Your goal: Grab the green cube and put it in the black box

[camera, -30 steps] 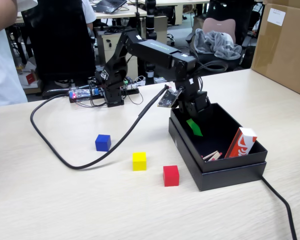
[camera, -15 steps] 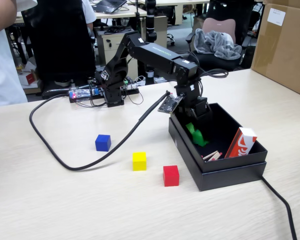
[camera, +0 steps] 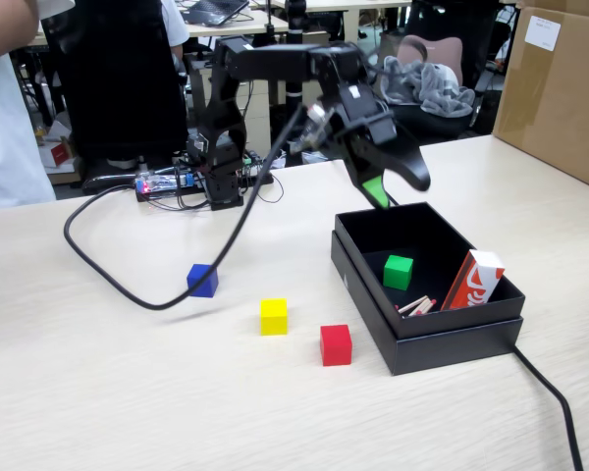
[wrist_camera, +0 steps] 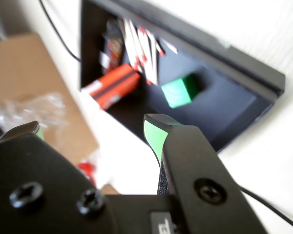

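A: Fixed view first. The shallow matte black box (camera: 427, 339) sits on the pale wooden tabletop (camera: 128, 392), and the small bright green cube (camera: 398, 272) is lying on its floor, near the middle.

B: Company in there too: a red and white carton (camera: 474, 281) leaning at the right wall, and a few pale sticks with red tips (camera: 416, 306) just left of it.

A: The black gripper with green-lined fingers (camera: 398, 183) hangs above the box's far edge, jaws spread, nothing between them.

B: Count the cubes outside the box: one blue cube (camera: 202, 280), one yellow cube (camera: 273, 316), one red cube (camera: 336, 344), a loose row left of the box. Four cubes in all with the green one.

A: One thick black cable (camera: 108, 280) loops across the tabletop past the blue cube. One big brown cardboard carton (camera: 560, 88) at the far right.

B: Wrist view now. Gripper (wrist_camera: 97, 130) wide apart in the foreground, empty. Beyond it the black box (wrist_camera: 234, 58), tilted in this view.

A: Green cube (wrist_camera: 179, 91) on the dark floor, apart from the sticks (wrist_camera: 141, 46) and the red carton (wrist_camera: 115, 85).
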